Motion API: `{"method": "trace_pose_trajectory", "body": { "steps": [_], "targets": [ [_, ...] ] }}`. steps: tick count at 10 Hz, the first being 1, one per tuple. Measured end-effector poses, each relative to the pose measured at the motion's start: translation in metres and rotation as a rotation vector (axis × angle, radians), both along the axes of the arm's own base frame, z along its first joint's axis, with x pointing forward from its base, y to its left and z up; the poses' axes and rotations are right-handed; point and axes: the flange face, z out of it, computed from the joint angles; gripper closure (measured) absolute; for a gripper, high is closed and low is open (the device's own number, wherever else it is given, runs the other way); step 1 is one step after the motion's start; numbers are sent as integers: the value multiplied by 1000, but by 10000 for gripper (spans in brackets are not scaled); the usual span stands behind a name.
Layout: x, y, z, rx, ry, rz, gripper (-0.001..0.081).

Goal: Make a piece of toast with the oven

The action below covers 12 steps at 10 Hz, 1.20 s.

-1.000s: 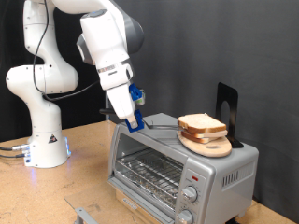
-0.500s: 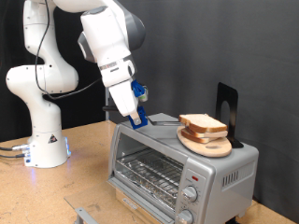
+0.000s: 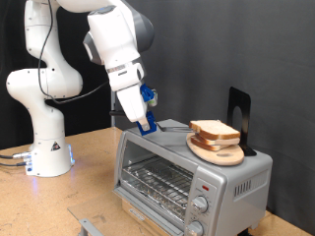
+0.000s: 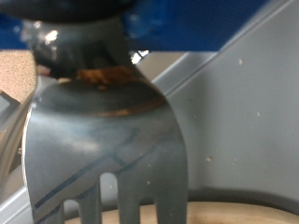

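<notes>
Exterior view: gripper (image 3: 147, 124) shifted slightly toward toast (image 3: 213, 130) since a second ago; approach under way, top bread slice already moved slightly. Fingers clenched on fork (image 4: 103, 140), tines ahead of fingertips over oven (image 3: 187, 172) top. Toast beyond tines, on wooden plate (image 3: 219, 150). Arm bent, wrist angled downward.

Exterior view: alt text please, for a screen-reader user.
A white robot arm's gripper holds a fork over the top of an open silver toaster oven, near bread slices on a wooden plate on the oven.
</notes>
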Motion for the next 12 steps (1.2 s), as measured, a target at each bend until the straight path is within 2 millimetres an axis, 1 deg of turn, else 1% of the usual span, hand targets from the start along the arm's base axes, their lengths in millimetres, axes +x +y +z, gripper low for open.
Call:
{"method": "trace_pose_trajectory", "body": {
  "steps": [7, 9, 12],
  "targets": [
    [11, 16, -3, -6, 62, -17, 415],
    [15, 20, -1, -6, 62, -19, 415],
    [21, 32, 3, -14, 61, -16, 415]
  ]
}}
